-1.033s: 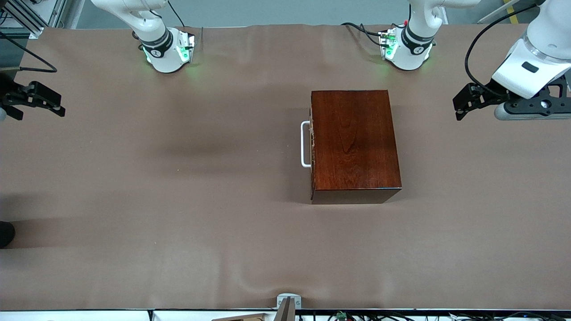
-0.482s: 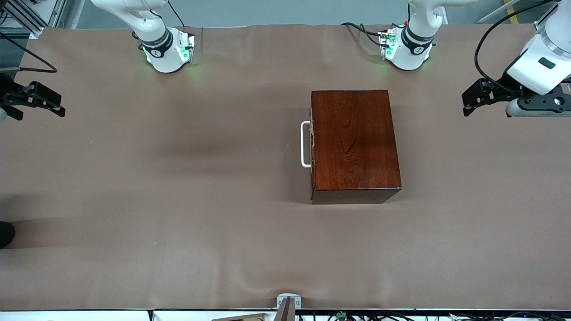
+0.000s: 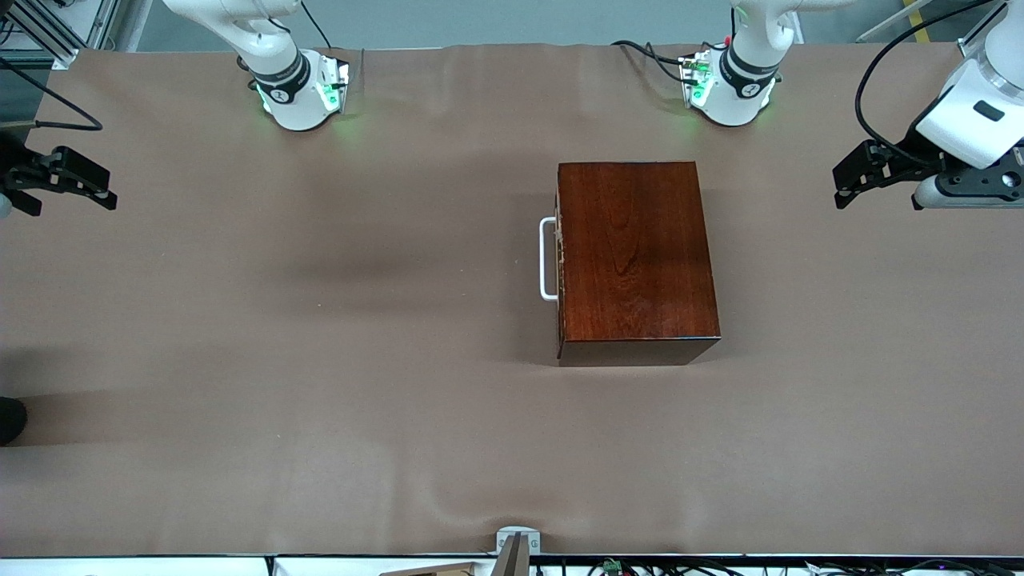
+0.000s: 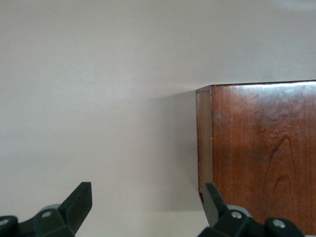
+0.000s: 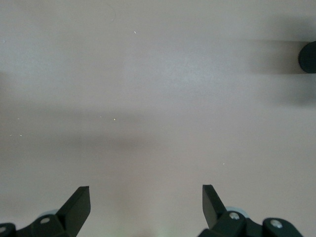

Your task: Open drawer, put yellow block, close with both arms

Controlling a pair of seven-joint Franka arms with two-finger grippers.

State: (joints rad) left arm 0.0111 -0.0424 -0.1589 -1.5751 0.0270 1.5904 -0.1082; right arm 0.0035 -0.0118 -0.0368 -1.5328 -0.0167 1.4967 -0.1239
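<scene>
Left pincer (image 3: 842, 186) spread over table (image 3: 320, 360) beside closed wooden box (image 3: 636, 260); right pincer (image 3: 94, 192) spread at table's other end.

light: even, bright, from overhead | shadows: soft dark bands across the brown cloth-covered bench (image 3: 320, 384); narrow shade beside the glossy reddish-brown wooden box (image 3: 636, 256) | glare: faint sheen on box top; green glow at both arm bases | focus: front view crisp; wrist views paler, washed, black fingers (image 4: 79, 205) slightly soft

both tools (image 3: 848, 180) (image 3: 76, 180) raised — fingers spread
</scene>
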